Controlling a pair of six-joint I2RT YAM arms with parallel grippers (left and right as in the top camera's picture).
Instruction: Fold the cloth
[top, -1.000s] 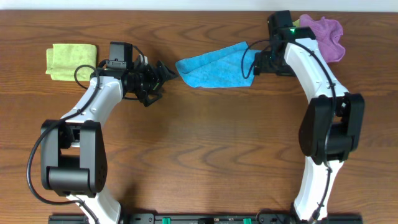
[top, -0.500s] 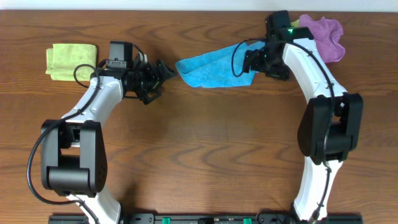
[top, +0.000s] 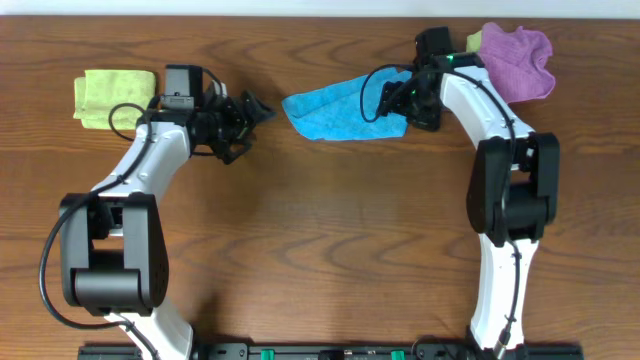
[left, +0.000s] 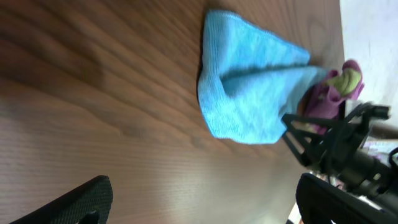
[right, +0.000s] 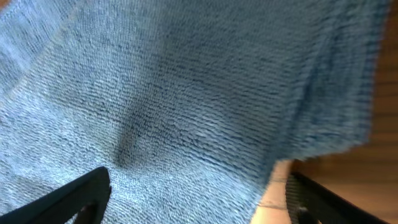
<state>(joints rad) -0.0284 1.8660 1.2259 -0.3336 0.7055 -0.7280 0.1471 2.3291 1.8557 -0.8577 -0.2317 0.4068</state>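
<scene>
Just left of the purple cloth (top: 518, 62), the cloth (top: 340, 112) is seen lying bunched. Soft, light, limp handling is expected, so an edge or corner is best pinched. The right gripper (top: 392, 100) is angled low over the cloth end nearest the purple cloth, jaws wide, apparently nothing pinched yet. The left gripper (top: 257, 109) is pointed at the end farthest from the purple cloth, spread and empty.

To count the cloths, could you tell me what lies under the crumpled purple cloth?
A bit of yellow-green fabric shows at the left edge of the crumpled purple cloth; the rest is covered.
</scene>
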